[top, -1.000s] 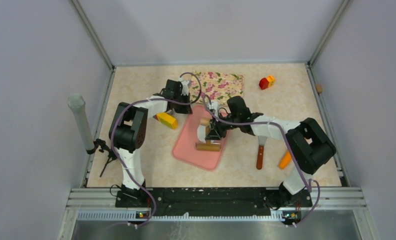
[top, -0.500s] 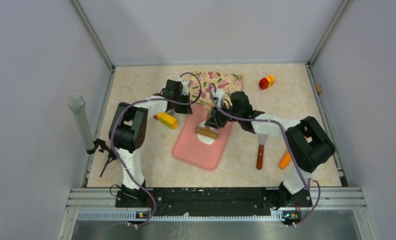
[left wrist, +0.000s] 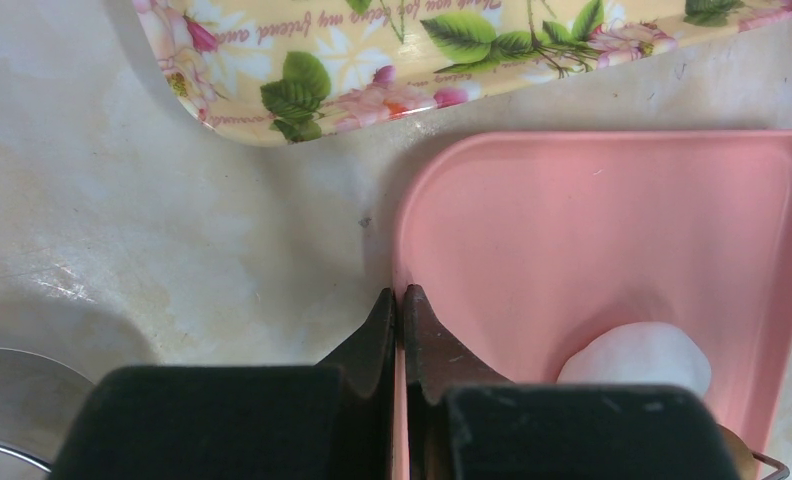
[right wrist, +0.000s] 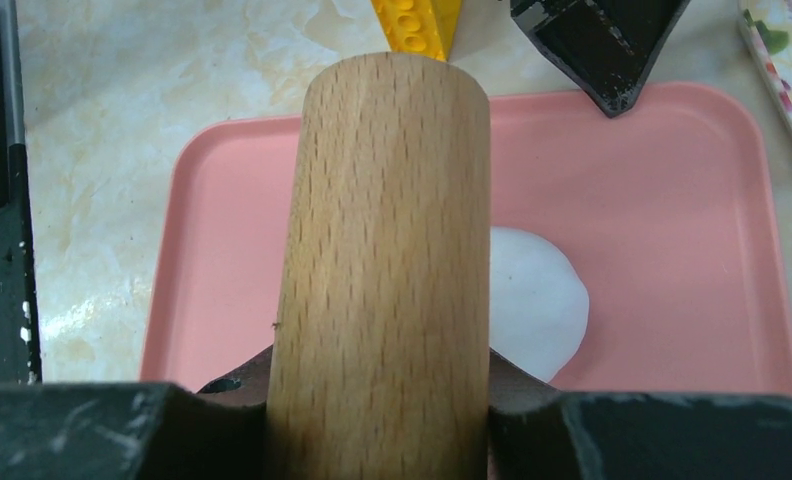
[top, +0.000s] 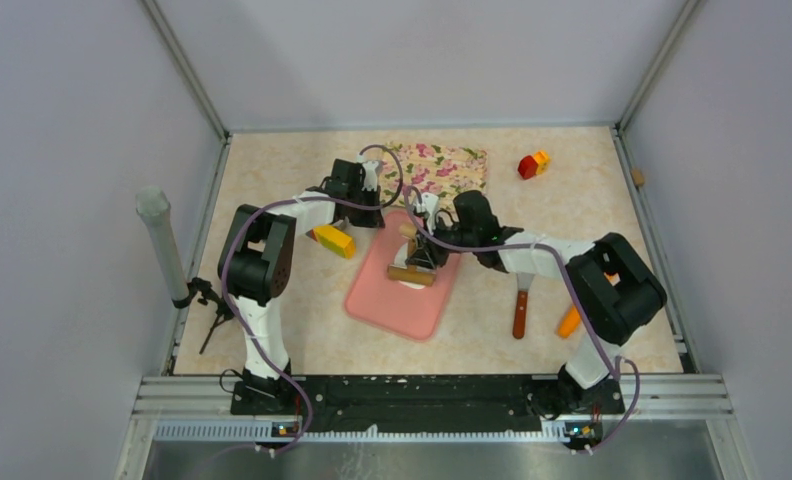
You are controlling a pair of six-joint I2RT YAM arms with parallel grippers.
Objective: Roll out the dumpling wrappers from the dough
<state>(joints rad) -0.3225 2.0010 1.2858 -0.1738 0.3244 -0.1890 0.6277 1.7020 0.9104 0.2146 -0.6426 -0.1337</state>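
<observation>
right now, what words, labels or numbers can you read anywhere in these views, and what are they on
"Thank you for ... my friend": a cursive line on the floral tray, upside down in the left wrist view; this is my best reading, and the middle word and the rest are too blurred to read.
No text on the mat, rolling pin or dough.
Top view: nothing large enough to read.

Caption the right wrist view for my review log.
Right gripper holds a wooden rolling pin over flattened white dough on the pink mat.
</observation>
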